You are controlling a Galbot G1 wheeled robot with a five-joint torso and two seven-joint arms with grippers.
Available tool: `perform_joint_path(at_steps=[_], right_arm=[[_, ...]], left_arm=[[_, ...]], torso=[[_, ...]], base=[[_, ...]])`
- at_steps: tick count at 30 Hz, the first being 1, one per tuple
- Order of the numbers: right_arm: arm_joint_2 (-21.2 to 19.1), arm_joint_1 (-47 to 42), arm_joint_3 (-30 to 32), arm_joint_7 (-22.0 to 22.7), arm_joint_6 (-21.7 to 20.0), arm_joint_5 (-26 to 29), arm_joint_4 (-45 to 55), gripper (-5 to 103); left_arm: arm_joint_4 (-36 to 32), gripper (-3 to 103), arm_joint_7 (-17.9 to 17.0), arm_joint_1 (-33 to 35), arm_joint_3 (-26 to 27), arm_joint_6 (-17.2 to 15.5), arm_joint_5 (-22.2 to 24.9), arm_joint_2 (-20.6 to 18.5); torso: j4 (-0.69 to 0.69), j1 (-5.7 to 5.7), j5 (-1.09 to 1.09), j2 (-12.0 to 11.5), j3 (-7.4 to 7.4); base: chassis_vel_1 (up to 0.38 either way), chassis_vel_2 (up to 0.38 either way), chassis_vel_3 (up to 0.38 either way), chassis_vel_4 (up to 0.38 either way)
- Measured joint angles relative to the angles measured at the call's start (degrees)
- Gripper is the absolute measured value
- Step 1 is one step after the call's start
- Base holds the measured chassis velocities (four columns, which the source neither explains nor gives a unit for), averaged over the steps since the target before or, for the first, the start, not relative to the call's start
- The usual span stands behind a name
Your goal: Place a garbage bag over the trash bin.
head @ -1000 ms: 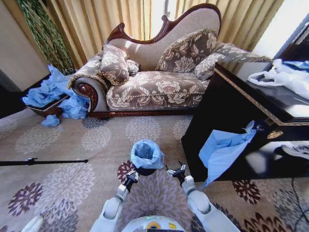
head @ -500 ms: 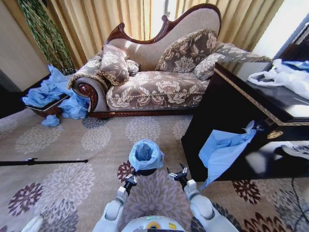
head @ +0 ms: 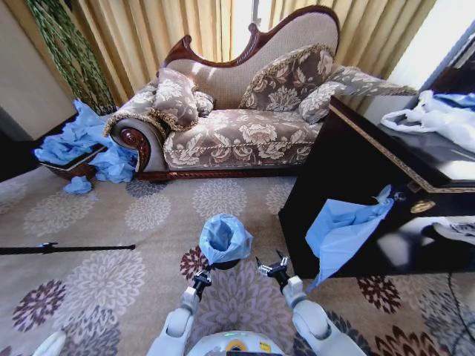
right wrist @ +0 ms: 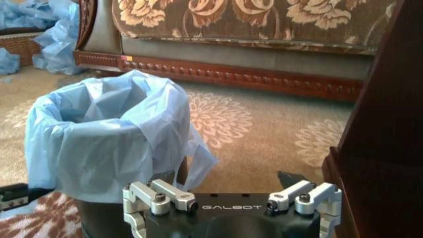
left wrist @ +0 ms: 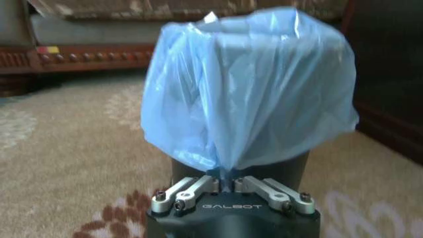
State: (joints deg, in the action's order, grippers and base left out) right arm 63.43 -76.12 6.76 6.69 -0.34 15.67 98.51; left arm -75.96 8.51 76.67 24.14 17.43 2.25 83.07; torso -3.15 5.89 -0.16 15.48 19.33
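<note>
The small black trash bin [head: 221, 263] stands on the floral carpet just in front of me, with the light-blue garbage bag [head: 225, 237] draped over its rim and hanging down its sides. In the left wrist view the garbage bag [left wrist: 244, 99] covers the upper part of the trash bin [left wrist: 297, 166], and my left gripper [left wrist: 225, 181] is shut on the bag's lower hem. My left gripper [head: 199, 279] sits at the bin's near left. At the bin's near right my right gripper [head: 273, 268] stands open, apart from the bag. The right gripper [right wrist: 218, 187] holds nothing; the bag's mouth [right wrist: 109, 106] gapes open.
A dark wooden cabinet [head: 356, 170] stands close on the right, with another blue bag [head: 341, 230] hanging from it and a white bag [head: 434, 119] on top. A sofa [head: 237, 133] is behind. A heap of blue bags [head: 78, 144] and a black rod [head: 67, 248] lie left.
Both grippers have drawn back a little toward me from the bin. The bag's near side now hangs lower over the bin.
</note>
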Motion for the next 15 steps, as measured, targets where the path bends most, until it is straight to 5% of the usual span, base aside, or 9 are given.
perform_joint_path(at_steps=[5,8,15], right_arm=[[0.29,-0.68,0.72,-0.08,0.29,0.59,0.43,100],[0.55,-0.73,0.74,-0.10,0.40,0.61,0.44,100],[0.90,-0.83,0.65,-0.12,0.44,0.71,0.65,100]], left_arm=[[-2.62,31,0.05,2.01,0.40,-2.02,7.08,-0.80],[-1.97,36,-0.01,2.01,0.81,-1.80,7.97,-0.84],[1.76,69,-0.07,1.33,1.63,-1.27,9.92,-1.26]], torso=[[0.00,0.00,0.00,0.00,0.00],[0.00,0.00,0.02,0.00,0.00],[0.00,0.00,0.00,0.00,0.00]], base=[[0.000,0.000,0.000,0.000],[0.000,0.000,0.000,0.000],[0.000,0.000,0.000,0.000]])
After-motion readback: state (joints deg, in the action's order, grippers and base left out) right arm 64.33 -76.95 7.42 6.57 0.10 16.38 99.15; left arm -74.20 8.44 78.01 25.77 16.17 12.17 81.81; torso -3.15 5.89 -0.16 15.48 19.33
